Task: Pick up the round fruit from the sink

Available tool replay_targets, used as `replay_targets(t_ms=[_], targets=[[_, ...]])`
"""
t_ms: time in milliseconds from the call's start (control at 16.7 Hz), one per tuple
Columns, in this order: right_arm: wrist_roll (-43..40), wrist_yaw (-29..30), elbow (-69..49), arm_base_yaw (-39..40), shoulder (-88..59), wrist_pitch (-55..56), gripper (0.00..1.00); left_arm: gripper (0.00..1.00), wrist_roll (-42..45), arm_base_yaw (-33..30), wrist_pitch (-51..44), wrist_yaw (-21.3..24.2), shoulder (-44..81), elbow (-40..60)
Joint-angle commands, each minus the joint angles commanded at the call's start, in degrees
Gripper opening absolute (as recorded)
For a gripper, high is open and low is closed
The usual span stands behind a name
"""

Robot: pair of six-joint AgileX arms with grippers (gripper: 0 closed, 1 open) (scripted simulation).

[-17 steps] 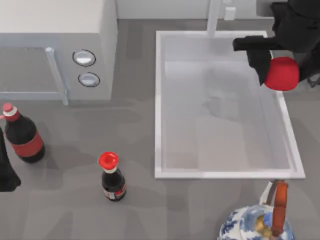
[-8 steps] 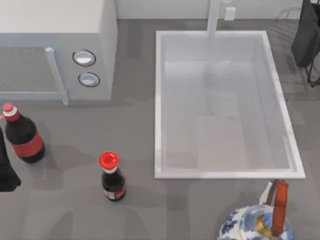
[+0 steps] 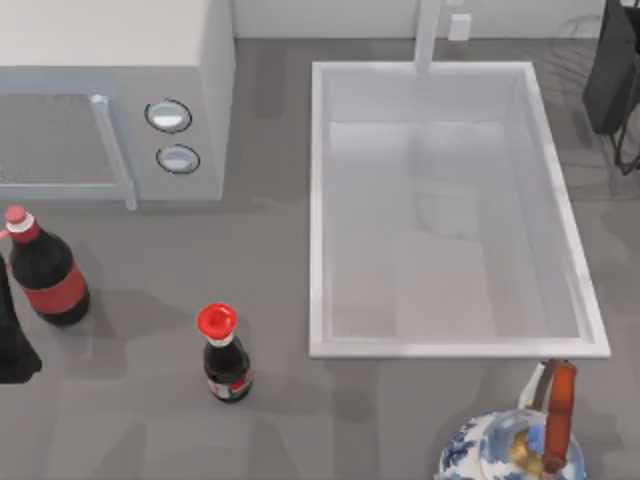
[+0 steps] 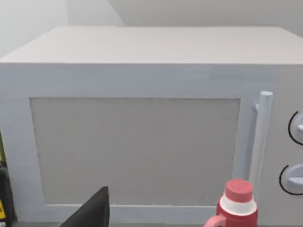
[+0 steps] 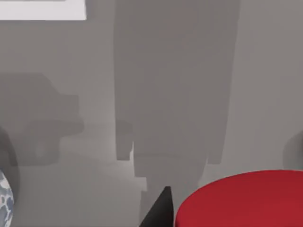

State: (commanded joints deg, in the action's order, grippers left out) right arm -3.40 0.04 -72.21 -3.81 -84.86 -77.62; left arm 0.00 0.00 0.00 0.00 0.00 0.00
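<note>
Fruit [image 5: 241, 198]: red, close under the right wrist camera beside one dark fingertip, so apparently carried.
Axis: rounded; no clear long axis.
Right jaws: can't tell.
Sink [image 3: 318, 200]: basin bare.
Right arm [image 3: 612, 70]: two o'clock, off the sink.
Risk: smooth fruit slipping and rolling away.

My arms were matte black: my left arm [image 3: 14, 345] tapered bluntly, my right arm [image 3: 612, 70] boxy with thin cables.
</note>
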Motion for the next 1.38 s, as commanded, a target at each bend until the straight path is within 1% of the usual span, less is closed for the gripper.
replay_targets(t_ms=[180, 480, 600, 720, 960, 1380], targets=[[0.05, -0.01, 3.75, 0.02, -0.7, 3.99, 0.0, 1.0, 0.0, 0.0, 0.0, 0.0, 0.0, 0.0], [0.17, -0.03, 15.24, 0.05, -3.21, 19.74, 0.0, 1.0, 0.0, 0.0, 0.0, 0.0, 0.0, 0.0], [0.21, -0.04, 19.15, 0.06, -4.13, 24.02, 0.0, 1.0, 0.0, 0.0, 0.0, 0.0, 0.0, 0.0], [0.23, -0.04, 20.85, 0.06, -4.68, 25.83, 0.0, 1.0, 0.0, 0.0, 0.0, 0.0, 0.0, 0.0], [0.23, -0.04, 20.92, 0.06, -4.7, 25.9, 0.0, 1.0, 0.0, 0.0, 0.0, 0.0, 0.0, 0.0], [0.23, -0.04, 20.92, 0.06, -4.7, 25.9, 0.53, 1.0, 0.0, 0.0, 0.0, 0.0, 0.0, 0.0]])
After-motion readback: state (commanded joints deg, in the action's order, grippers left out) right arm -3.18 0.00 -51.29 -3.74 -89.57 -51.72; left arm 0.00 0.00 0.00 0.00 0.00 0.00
